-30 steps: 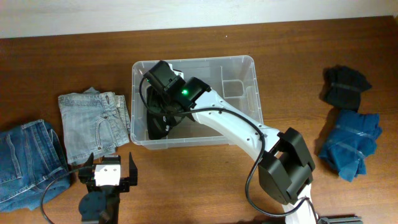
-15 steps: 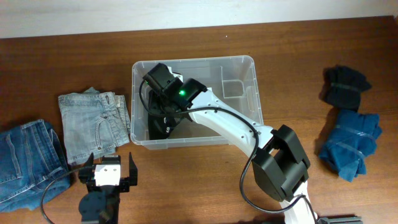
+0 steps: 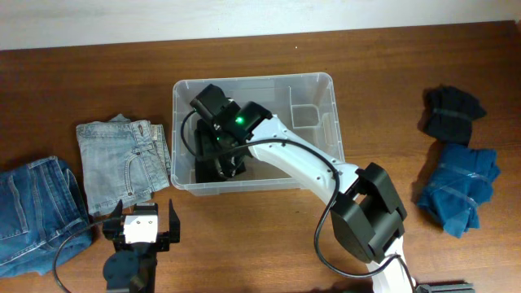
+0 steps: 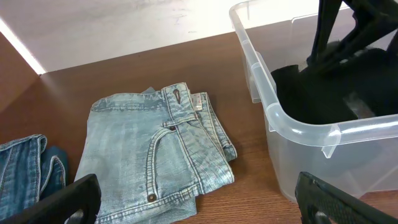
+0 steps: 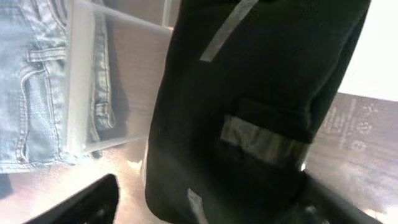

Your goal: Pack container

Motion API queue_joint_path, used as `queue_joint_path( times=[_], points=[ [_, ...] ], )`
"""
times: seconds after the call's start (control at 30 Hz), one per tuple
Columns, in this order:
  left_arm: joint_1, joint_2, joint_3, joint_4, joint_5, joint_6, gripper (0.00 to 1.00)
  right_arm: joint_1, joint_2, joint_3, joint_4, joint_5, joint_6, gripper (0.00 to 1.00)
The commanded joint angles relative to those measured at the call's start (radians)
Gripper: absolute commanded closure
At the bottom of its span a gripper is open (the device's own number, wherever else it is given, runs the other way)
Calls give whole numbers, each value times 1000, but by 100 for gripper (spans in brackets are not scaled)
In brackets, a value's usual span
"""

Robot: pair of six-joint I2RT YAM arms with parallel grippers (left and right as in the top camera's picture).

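Note:
The clear plastic container (image 3: 326, 80) stands at the table's middle back. A folded black garment (image 3: 205, 168) with grey tape strips lies in its left half. My right gripper (image 3: 225, 159) reaches down inside the container over that garment, jaws open, the cloth lying loose between them. In the right wrist view the black garment (image 5: 249, 93) fills the frame, with the right gripper (image 5: 208, 208) spread to either side of it and the container wall (image 5: 84, 81) to the left. My left gripper (image 3: 145, 214) is open near the table's front edge, holding nothing. The left wrist view shows the left gripper (image 4: 205, 208) facing the folded light-blue jeans.
Folded light-blue jeans (image 3: 122, 163) lie just left of the container, and the left wrist view shows the same light-blue jeans (image 4: 149, 149). Darker jeans (image 3: 32, 212) lie at the far left. A dark bundle (image 3: 452, 114) and a blue bundle (image 3: 460, 187) lie at the right.
My right gripper has opened and let go of the black garment, which now rests on the container floor. The left arm has not moved.

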Motion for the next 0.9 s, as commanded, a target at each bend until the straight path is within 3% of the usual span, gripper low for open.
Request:
queue_joint_path(
  times=[0.0,0.33,0.43,0.47,0.5,0.53,0.6,0.63,0.87],
  points=[
    [5,-4,-5,2,10,16,1,-26,3,15,-2,-2,-121,11],
    [5,-4,-5,2,10,16,1,-132,-72,16,-84,-3,-173,10],
    [5,-4,-5,2,10,16,1,-164,-71,15,-129,2,-173,13],
    [5,-4,-5,2,10,16,1,-173,-69,15,-140,3,-173,17],
    [5,-4,-5,2,10,16,1,-185,-68,15,-149,3,-173,31],
    [5,-4,-5,2,10,16,1,-194,-67,15,-153,5,-173,55],
    [5,-4,-5,2,10,16,1,-203,-60,14,-160,30,-168,89],
    [5,-4,-5,2,10,16,1,-206,-56,14,-163,39,-164,96],
    [5,-4,-5,2,10,16,1,-198,3,11,-167,40,-161,96]
  ],
)
